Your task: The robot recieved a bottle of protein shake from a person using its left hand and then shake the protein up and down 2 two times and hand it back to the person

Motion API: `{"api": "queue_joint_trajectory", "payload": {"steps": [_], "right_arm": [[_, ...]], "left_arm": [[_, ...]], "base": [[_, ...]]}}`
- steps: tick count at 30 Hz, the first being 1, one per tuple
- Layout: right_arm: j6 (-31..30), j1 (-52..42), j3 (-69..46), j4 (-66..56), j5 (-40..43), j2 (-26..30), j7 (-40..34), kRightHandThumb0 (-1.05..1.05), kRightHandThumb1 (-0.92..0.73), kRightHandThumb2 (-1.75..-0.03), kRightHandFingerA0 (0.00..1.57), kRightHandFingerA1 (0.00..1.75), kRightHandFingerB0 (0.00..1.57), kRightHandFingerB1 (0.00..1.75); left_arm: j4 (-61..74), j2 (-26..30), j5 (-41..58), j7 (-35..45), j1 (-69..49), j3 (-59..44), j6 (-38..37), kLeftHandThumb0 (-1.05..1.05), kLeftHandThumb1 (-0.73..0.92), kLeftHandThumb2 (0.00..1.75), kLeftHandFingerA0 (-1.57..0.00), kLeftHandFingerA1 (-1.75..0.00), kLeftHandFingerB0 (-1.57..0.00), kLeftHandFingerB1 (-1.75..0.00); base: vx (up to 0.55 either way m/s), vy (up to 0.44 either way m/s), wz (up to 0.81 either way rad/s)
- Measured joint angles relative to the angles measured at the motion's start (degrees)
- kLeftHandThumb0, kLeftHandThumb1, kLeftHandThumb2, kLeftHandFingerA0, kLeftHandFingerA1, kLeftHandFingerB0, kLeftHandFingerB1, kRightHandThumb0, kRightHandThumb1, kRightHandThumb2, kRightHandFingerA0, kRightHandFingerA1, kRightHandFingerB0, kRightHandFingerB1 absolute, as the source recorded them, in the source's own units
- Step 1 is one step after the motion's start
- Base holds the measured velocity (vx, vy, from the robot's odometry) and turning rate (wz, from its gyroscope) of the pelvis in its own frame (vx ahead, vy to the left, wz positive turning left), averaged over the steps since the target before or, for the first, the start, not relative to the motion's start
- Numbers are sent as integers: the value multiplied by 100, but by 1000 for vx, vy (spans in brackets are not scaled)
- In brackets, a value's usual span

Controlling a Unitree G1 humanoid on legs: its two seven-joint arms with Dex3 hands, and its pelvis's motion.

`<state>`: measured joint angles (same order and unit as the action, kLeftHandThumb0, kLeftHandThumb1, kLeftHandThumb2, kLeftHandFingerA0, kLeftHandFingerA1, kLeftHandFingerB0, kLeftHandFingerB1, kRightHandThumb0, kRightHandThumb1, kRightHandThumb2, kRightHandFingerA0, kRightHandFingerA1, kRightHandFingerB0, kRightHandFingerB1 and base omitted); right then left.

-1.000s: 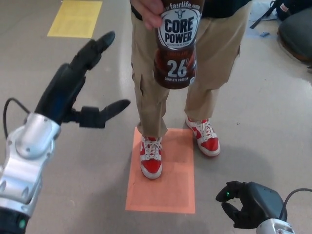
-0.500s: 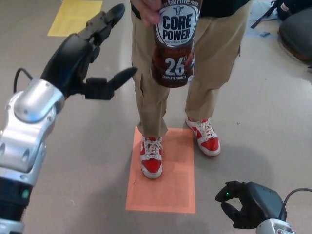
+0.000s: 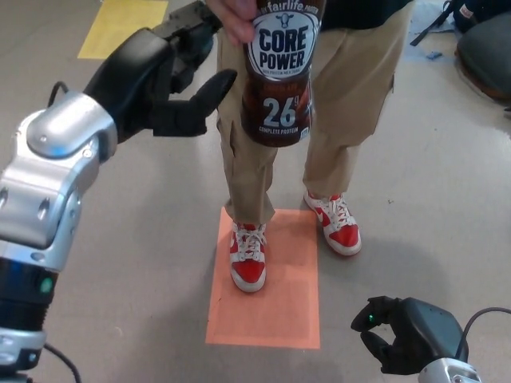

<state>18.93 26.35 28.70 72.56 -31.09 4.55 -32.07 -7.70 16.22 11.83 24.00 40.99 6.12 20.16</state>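
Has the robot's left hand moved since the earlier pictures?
Yes. The left hand has risen and gone right toward the Core Power bottle, judged against the orange floor square, which stayed put.

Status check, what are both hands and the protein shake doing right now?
Left hand open, raised beside the bottle, not gripping. Right hand low, fingers curled, empty. Person's hand holds the bottle's top. Nothing between.

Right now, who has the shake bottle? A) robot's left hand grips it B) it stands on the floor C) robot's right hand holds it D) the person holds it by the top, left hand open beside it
D: the person's hand grips the top of the bottle, while the left hand is open just beside it, fingers not closed on it.
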Motion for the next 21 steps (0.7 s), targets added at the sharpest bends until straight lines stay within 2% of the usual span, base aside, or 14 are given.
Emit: {"api": "queue_joint_trajectory", "payload": {"steps": [7, 14, 19, 20, 21], "right_arm": [[18, 0, 13, 5, -22, 0, -35, -42, -65, -91, 98, 89, 84, 70], [29, 0, 22, 22, -42, 0, -74, -42, -67, -87, 97, 87, 84, 65], [39, 0, 57, 71, -71, 0, -131, -43, -68, -89, 95, 91, 83, 66], [42, 0, 64, 83, -78, 0, -141, -42, -67, -88, 95, 89, 84, 65], [46, 0, 70, 98, -85, 0, -151, -42, -67, -88, 95, 89, 84, 65]], "left_arm": [[158, 3, 227, 303, 242, 59, 651, -97, 61, 100, 0, -5, 0, 0], [290, 43, 414, 626, 414, 268, 1282, -102, 63, 100, 0, 0, 0, 0], [374, 156, 542, 893, 527, 502, 1756, -95, 57, 97, 0, -6, 0, 0], [396, 174, 558, 937, 544, 536, 1839, -92, 65, 61, 0, 0, 0, 0], [422, 192, 582, 984, 561, 576, 1928, -92, 65, 61, 0, 0, 0, 0]], "base": [[0, 0, 0], [0, 0, 0], [0, 0, 0], [0, 0, 0], [0, 0, 0]]}}
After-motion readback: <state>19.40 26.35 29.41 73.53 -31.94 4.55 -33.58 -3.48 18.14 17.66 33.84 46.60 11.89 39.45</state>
